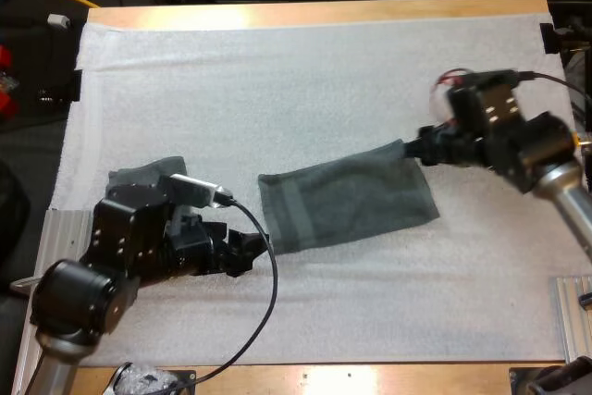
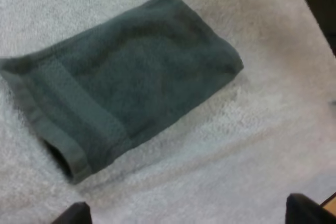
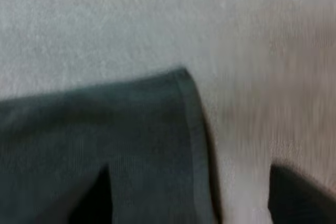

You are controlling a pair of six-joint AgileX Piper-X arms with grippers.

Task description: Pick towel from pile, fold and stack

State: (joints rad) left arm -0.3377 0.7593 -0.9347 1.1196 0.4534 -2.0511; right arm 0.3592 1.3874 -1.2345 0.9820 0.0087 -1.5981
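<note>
Both pairs of black fingers are spread wide and grip nothing. The left gripper [image 1: 248, 253] hangs just short of the near left corner of the folded towel [image 1: 347, 196], its fingertips [image 2: 73, 214] apart over bare mat. The right gripper [image 1: 418, 149] sits at that towel's far right corner, one finger [image 3: 97, 198] over the cloth and the other over the mat beside the hemmed edge. The folded towel is dark grey-green terry, a soft, slightly skewed rectangle lying flat on the white mat [image 1: 277, 71]. A flat woven band crosses it near its left end, where the doubled layers gape a little; the opposite end is a hemmed edge. The mat has a fuzzy, terry-cloth surface and covers the wooden table [image 1: 324, 11]. Well to the left of the folded towel, a bunched towel [image 1: 139, 175] of the same cloth lies partly hidden behind the left arm.
</note>
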